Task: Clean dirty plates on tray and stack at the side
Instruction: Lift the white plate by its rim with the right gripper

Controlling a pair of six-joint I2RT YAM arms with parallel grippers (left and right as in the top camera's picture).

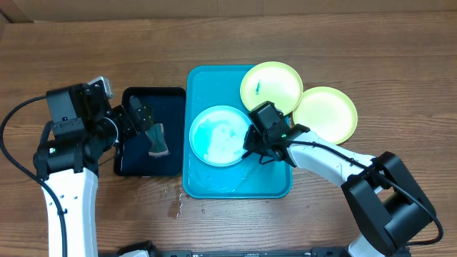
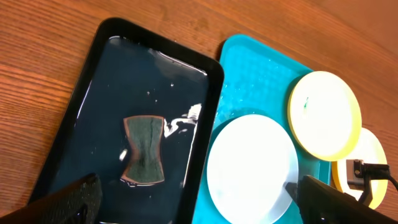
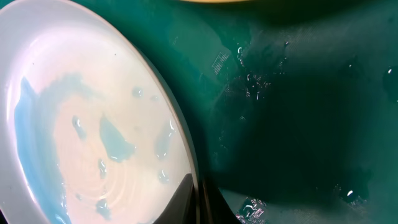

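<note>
The light blue plate point(image 1: 220, 135) lies wet on the blue tray point(image 1: 239, 182). My right gripper point(image 1: 255, 146) is shut on its right rim; in the right wrist view one of the fingers point(image 3: 186, 199) lies on the plate point(image 3: 87, 124) and the other under the rim. One yellow-green plate point(image 1: 271, 87) with a small blue smear overlaps the tray's far right corner. A second yellow-green plate point(image 1: 325, 114) rests on the table beside it. My left gripper point(image 1: 143, 118) hangs wide open over the black tray point(image 1: 168, 107), holding nothing.
A dark sponge point(image 2: 143, 149) lies in the water-filled black tray point(image 2: 124, 81), left of the blue tray point(image 2: 255, 74). Water drops sit on the wooden table point(image 1: 178, 207) near the tray's front left corner.
</note>
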